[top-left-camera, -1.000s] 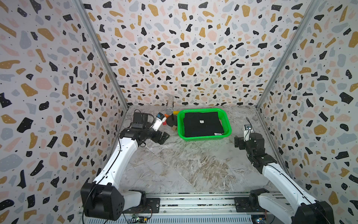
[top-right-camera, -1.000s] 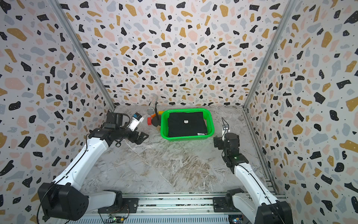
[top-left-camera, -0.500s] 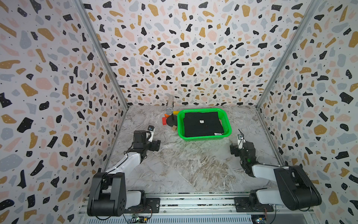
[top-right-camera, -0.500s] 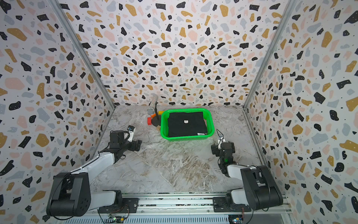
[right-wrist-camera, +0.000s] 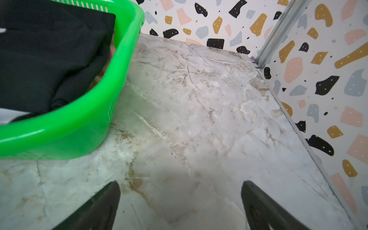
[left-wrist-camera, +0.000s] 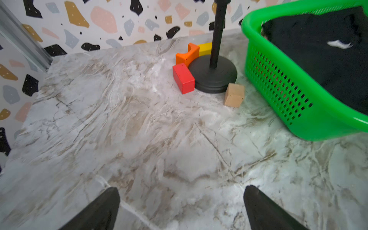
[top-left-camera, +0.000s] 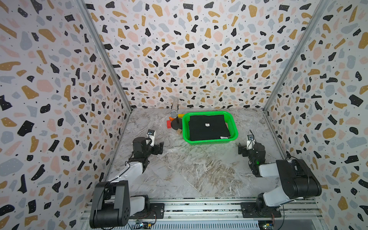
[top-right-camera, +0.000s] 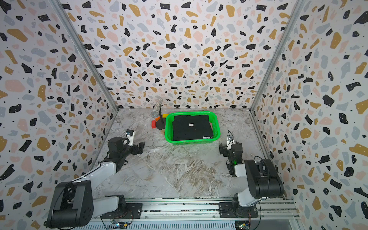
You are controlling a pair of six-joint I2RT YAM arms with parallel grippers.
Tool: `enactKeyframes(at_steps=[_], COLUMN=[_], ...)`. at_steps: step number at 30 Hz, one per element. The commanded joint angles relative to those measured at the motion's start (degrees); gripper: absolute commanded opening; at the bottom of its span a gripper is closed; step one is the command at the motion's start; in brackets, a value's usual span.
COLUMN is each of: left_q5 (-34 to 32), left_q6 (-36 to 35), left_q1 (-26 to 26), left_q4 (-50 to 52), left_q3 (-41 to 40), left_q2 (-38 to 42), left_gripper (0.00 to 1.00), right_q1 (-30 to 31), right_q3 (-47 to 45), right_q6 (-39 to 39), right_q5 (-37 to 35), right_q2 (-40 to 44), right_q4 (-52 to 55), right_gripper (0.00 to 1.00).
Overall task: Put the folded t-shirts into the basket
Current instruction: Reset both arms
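the green basket (top-left-camera: 211, 141) is sitting on the marble counter (top-left-camera: 189, 169) close to its back edge, a little toward the right side. a black folded t-shirt (top-left-camera: 208, 127) is lying flat inside it as the top layer, filling most of the basket, with a small white label showing near its middle; what is lying beneath it is mostly hidden. the left end effector (left-wrist-camera: 181, 199) is hovering low near the counter's left edge with its fingers spread wide and gripping nothing. the right end effector (right-wrist-camera: 179, 191) is hovering near the right edge, just beside the basket's front right corner, also spread wide and gripping nothing. just beside the basket's left wall a microphone (top-left-camera: 173, 114) is leaning on a black stand (left-wrist-camera: 213, 73), with a red block (left-wrist-camera: 183, 78), an orange block (left-wrist-camera: 188, 53), a yellow block (left-wrist-camera: 205, 48) and a tan cube (left-wrist-camera: 234, 97) sitting around its base.
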State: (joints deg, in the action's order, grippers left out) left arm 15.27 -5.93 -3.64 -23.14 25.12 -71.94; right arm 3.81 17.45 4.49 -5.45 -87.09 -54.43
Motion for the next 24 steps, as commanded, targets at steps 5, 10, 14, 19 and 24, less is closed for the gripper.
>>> enactKeyframes(at_steps=[5,10,14,19,24], left_q5=[-0.2,-6.1,-7.0,-7.0,-6.9], left_q6=[4.9,2.2,2.0,2.0,2.0], left_q1=[1.7,5.6,6.2,6.1,6.1], left_q4=[-19.1,-26.5,-25.8,-24.1,-24.0], left_q3=[-3.3,-7.4,-7.4,-7.1,-7.1], left_q2=[-8.0,-9.9,-9.4,-8.6,-8.6], left_gripper=[1.00,1.00,1.00,1.00,1.00], right_q1=[-0.1,-0.1,-0.1,-0.1,-0.2], right_q3=[1.6,1.4,1.4,1.4,1.4], right_q6=[-0.8,-0.7,-0.7,-0.8,-0.7], right_q5=[0.4,0.3,0.3,0.3,0.3], right_q2=[0.8,0.5,0.5,0.5,0.5], right_q4=[2.5,1.4,1.3,1.4,1.5], right_gripper=[1.00,1.00,1.00,1.00,1.00])
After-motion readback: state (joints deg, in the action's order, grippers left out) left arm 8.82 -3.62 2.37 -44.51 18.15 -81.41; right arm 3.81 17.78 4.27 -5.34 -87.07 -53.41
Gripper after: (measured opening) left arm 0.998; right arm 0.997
